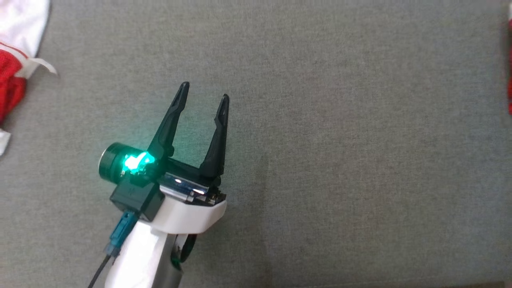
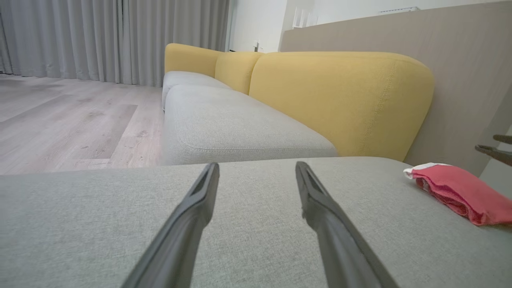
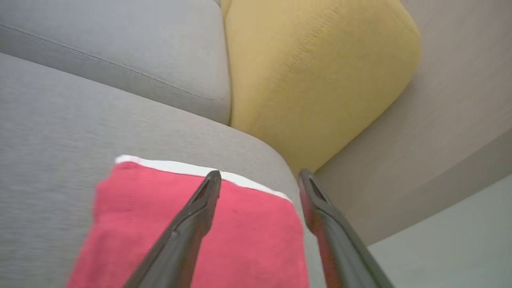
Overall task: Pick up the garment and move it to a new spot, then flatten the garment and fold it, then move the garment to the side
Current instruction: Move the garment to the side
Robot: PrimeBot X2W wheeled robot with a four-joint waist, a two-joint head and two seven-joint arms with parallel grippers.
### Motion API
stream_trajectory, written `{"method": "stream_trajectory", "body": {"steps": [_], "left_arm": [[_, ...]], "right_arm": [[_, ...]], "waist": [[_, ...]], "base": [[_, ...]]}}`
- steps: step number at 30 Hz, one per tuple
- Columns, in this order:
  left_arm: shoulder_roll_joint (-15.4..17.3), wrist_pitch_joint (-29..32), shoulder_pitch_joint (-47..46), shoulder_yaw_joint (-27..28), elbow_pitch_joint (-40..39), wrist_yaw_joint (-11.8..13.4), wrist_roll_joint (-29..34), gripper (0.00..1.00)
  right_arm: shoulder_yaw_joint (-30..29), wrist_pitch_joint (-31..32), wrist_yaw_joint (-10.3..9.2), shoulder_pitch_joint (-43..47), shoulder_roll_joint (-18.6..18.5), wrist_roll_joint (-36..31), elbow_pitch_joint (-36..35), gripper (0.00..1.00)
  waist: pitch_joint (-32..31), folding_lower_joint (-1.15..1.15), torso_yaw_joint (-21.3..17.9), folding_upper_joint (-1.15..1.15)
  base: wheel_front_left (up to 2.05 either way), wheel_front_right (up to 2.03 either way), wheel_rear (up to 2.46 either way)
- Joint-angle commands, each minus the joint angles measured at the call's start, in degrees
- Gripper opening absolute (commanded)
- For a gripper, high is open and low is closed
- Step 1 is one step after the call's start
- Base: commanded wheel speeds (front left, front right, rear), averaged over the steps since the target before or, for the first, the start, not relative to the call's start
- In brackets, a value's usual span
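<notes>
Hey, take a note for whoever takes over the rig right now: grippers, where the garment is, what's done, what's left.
Left gripper: open, empty, over the grey cushion.
Right gripper: open, above the red garment, not gripping it.
Garment: folded, lying at the cushion's right end near the yellow backrest.
Done: fold and move to the side, by the look of it.
Left: likely only drawing the right arm clear.
Another red and white cloth lies at the head view's far left.
</notes>
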Motion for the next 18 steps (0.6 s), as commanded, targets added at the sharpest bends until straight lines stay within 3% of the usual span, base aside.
{"method": "stream_trajectory", "body": {"steps": [1, 5, 9, 18], "left_arm": [[0.0, -0.3, 1.5, 1.8, -1.5, 0.5, -0.7, 1.0], [0.0, -0.3, 3.9, 2.4, -1.3, 1.5, -2.5, 1.0], [0.0, -0.3, 6.7, 3.2, -0.5, 3.4, -3.9, 1.0], [0.0, -0.3, 14.1, 6.0, 1.9, 7.2, -3.9, 1.0]], "right_arm": [[2.5, -1.3, -0.04, 1.8, 1.0, 0.2, -2.9, 1.0], [9.6, -3.8, -0.04, 3.7, 6.8, 3.0, -3.7, 1.0], [18.0, -9.5, -0.04, 6.0, 11.3, 8.8, -0.2, 1.0], [32.8, -20.6, -0.04, 10.5, 16.3, 18.6, 9.9, 1.0]], "waist": [[-2.5, 0.0, 0.4, 0.0], [-7.3, 0.0, 0.9, 0.0], [-13.0, 0.0, 1.7, 0.0], [-23.6, 0.0, 3.8, 0.0]], "base": [[0.0, 0.0, 0.0], [0.0, 0.0, 0.0], [0.0, 0.0, 0.0], [0.0, 0.0, 0.0]]}}
